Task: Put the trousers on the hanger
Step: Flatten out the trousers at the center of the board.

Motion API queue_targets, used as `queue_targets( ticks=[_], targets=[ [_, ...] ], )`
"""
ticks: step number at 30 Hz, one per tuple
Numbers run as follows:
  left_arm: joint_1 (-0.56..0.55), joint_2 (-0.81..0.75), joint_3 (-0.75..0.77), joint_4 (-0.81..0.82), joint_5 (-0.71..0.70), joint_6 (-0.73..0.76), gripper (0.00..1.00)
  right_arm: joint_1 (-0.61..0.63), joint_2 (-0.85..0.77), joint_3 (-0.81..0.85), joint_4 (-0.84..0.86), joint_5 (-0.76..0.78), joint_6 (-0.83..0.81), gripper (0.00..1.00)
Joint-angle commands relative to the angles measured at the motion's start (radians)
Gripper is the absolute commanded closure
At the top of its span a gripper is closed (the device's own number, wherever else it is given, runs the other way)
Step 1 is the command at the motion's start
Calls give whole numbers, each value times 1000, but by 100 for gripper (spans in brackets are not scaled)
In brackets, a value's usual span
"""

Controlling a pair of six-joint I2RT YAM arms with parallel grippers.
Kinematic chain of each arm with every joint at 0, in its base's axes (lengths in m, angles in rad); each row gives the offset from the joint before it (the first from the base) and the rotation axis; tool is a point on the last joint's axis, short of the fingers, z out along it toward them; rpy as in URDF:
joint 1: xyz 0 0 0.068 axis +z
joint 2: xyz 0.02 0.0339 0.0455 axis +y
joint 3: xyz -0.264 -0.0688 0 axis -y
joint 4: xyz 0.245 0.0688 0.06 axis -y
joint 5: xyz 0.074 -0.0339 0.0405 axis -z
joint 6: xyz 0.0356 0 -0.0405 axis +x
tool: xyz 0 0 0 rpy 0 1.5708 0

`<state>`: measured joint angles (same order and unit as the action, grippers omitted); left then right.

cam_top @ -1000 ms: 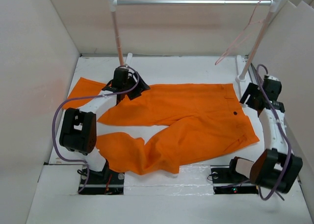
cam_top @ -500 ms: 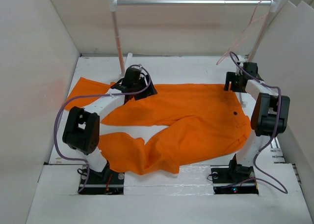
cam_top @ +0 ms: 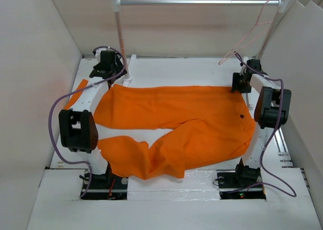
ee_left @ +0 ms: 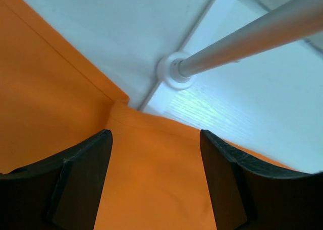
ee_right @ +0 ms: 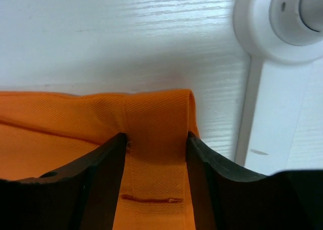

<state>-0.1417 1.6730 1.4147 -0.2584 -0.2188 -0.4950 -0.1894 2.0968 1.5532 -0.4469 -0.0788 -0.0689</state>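
Mostly flat, the trousers (cam_top: 186, 124) lie spread over the white desk (cam_top: 176, 68) and fill the middle of the overhead view. Their waistband is at the right, with a small dark button (cam_top: 241, 117) close to it. One leg runs straight to the left along the far side. The other bends toward the lower left of the frame and is rumpled at its end. A narrow strip of orange shows to the left of the left arm (cam_top: 81, 129).

The hanger (cam_top: 251, 33) is apart from the trousers. It hangs tilted from the right end of the silver rail (cam_top: 199, 2), in the upper right of the frame, with its low corner near the right arm (cam_top: 270, 106).

The left jaws are in the upper left of the frame, at the far end of the straight leg. In the left wrist view the two dark fingers (ee_left: 81, 184) stand wide apart. Orange cloth lies flat in the gap, a corner of its edge is just ahead of them, and the round foot of a post (ee_left: 174, 71) is beyond.

The right jaws are at the far corner of the waistband, at the right of the frame. In the right wrist view their fingers (ee_right: 96, 184) stand closer together, one on each side of that corner. The cloth between them lies flat and unpinched, and a stitched line (ee_right: 151, 198) shows on it. Another post's white foot (ee_right: 282, 18) fills the upper right.
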Motion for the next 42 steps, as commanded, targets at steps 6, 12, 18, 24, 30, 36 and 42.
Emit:
queue_targets(
  ticks=[6,12,18,24,30,36,42],
  targets=[
    [-7,-1,-157,18,22,42,34,-73,-17,2,-58,-137,-38,72],
    [-16,-56,-260,76,120,12,35,-149,-275,-254,178,-214,38,100],
    [-47,-91,-258,65,99,4,35,-205,-366,-217,125,-138,55,100],
    [8,-104,-275,45,93,-42,33,-251,-253,-23,-28,56,60,90],
    [88,-119,-319,4,39,-117,31,-164,-269,30,-73,-21,29,23],
    [246,-156,-390,-16,171,-159,40,181,-595,-375,166,-143,31,83],
    [235,-398,-366,-42,88,-129,97,906,-496,-253,185,-321,-34,66]
  ],
)
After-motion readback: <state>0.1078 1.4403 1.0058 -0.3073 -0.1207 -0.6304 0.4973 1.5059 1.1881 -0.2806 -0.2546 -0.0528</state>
